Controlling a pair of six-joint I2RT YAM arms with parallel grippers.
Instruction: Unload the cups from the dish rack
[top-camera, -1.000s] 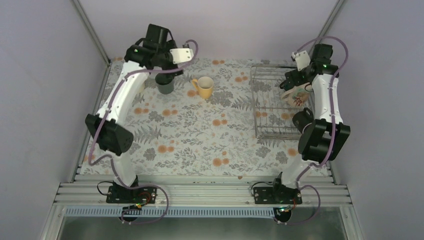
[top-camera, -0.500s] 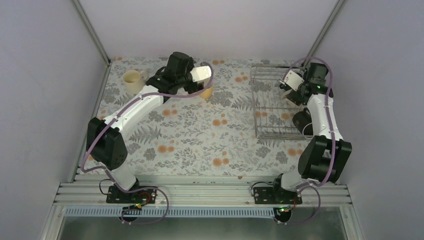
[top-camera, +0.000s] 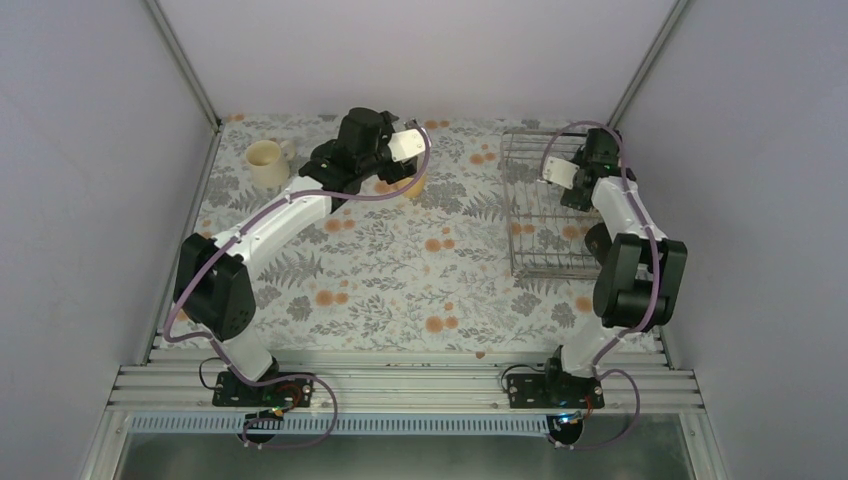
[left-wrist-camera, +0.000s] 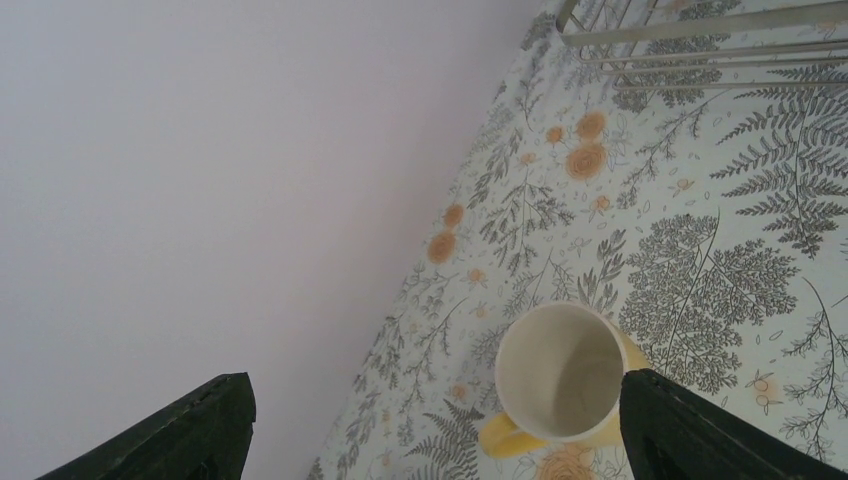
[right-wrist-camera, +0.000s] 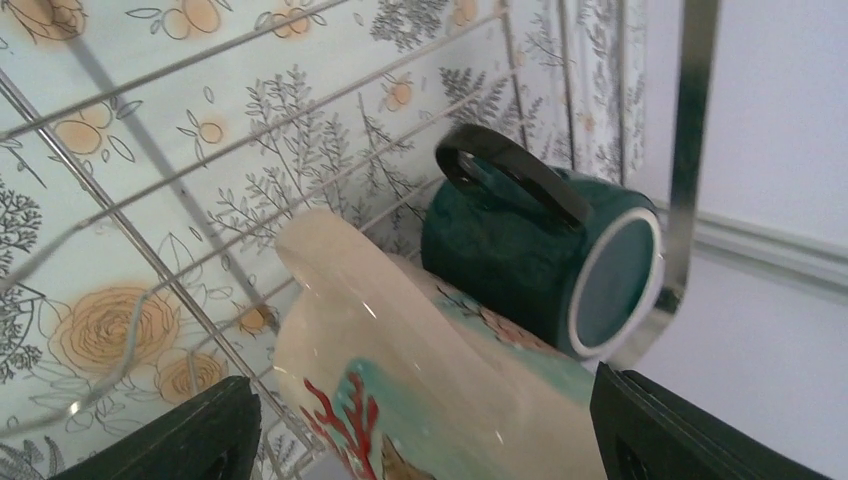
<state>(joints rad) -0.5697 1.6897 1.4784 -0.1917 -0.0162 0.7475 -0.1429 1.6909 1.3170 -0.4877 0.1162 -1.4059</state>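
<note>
A yellow cup (left-wrist-camera: 560, 372) stands upright on the floral cloth, its handle toward my left wrist camera. My left gripper (left-wrist-camera: 430, 445) is open and hangs over it, the cup nearer the right finger; from above the left gripper (top-camera: 396, 178) covers most of this cup (top-camera: 414, 187). A cream cup (top-camera: 265, 162) stands at the back left. My right gripper (top-camera: 577, 190) is open inside the wire dish rack (top-camera: 528, 262). In the right wrist view the right gripper (right-wrist-camera: 420, 445) straddles a cream cup with a red coral picture (right-wrist-camera: 400, 370). A dark teal cup (right-wrist-camera: 530, 250) lies on its side behind it.
A dark cup (top-camera: 602, 240) sits at the rack's right side, by my right arm. The rack's wires (right-wrist-camera: 150, 260) and thick end frame (right-wrist-camera: 690, 150) close round the right gripper. The rack's corner (left-wrist-camera: 690, 35) shows in the left wrist view. Walls bound the cloth at back and sides.
My left arm has moved slightly right to over the yellow cup, uncovering the cream cup. My right gripper has moved down into the rack.
</note>
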